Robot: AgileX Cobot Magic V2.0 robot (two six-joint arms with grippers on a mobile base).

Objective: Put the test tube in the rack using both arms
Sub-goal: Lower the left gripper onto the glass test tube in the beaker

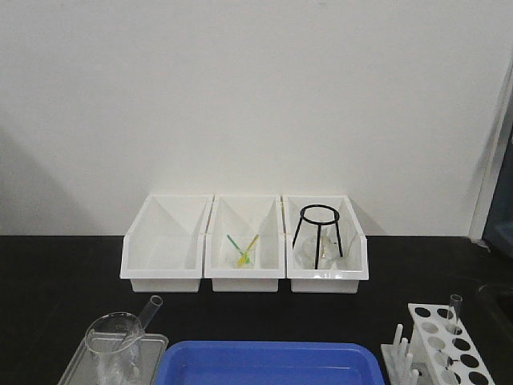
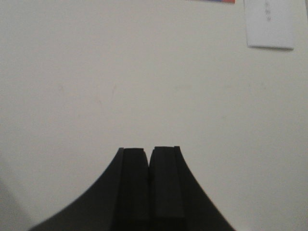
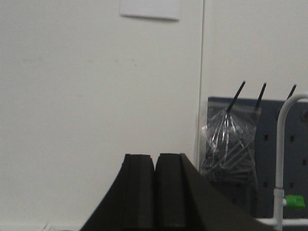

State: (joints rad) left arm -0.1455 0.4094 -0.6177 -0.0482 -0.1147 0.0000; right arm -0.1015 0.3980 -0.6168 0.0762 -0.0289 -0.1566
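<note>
While both hands point at bare wall, you have no wrist view of the glassware. Your left hand [image 2: 149, 163] has its jaws pressed together with nothing between them; your right hand [image 3: 154, 168] is the same, closed and empty.

The test tube [image 1: 143, 321] leans in the beaker [image 1: 111, 343] on the metal tray [image 1: 76, 361], lower left of the front view, mouth up and to the right. The rack [image 1: 445, 346] sits at lower right on the counter [image 1: 64, 273], well apart from it, with the blue tray [image 1: 268, 365] between. Another clear tube [image 1: 455, 309] appears to stand in the rack.

Risks, as judged:
- A pull on the slanted tube may drag or tip the beaker.
- Smooth glass may slip at the handover.
- A tilted entry may knock the hole's rim or the standing tube.

Only the front view shows the glassware, and it shows neither hand. Only the wrist views show the jaws.
</note>
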